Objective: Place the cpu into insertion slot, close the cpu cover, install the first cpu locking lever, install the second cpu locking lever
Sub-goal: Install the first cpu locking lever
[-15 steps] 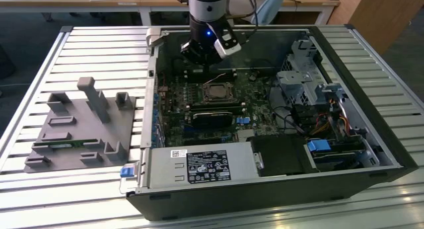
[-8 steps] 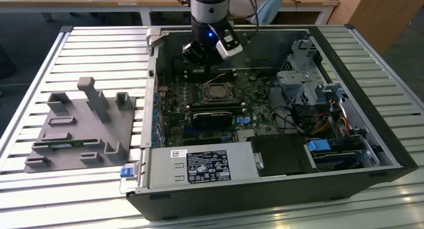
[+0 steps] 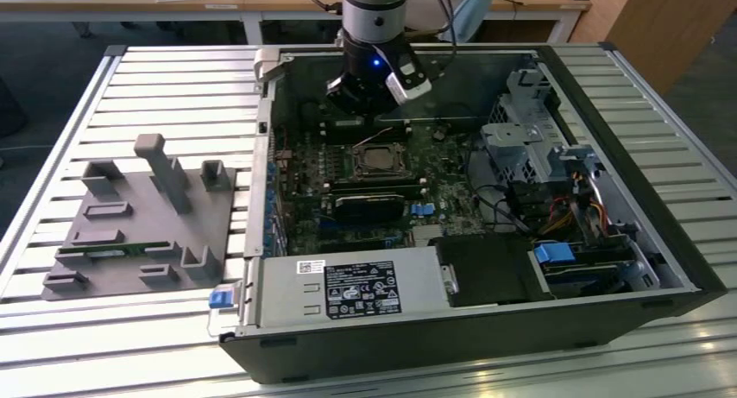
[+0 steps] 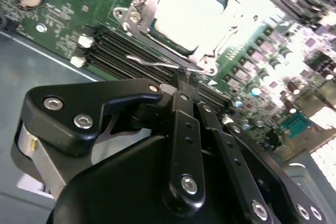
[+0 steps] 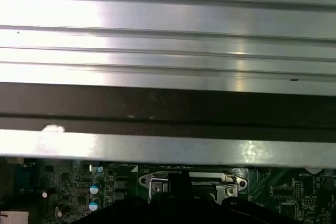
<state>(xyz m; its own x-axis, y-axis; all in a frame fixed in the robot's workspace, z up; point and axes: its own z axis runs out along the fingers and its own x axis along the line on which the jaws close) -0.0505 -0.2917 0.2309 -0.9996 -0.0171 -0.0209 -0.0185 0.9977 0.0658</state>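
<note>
The arm was angled down into the computer case [image 3: 599, 268], its gripper [image 4: 181, 85] held over the cpu [image 4: 186, 11], fingers closed near a thin locking lever [image 4: 157, 64].

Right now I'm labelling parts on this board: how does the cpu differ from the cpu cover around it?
In the second wrist view the cpu is a flat, solid square with a plain pale top, while the cpu cover is a thin metal frame with a cut-out centre. The cpu fills the middle; the cpu cover runs around its edges. Both are silvery metal, and both lie flat over the insertion slot on the green motherboard.
</note>
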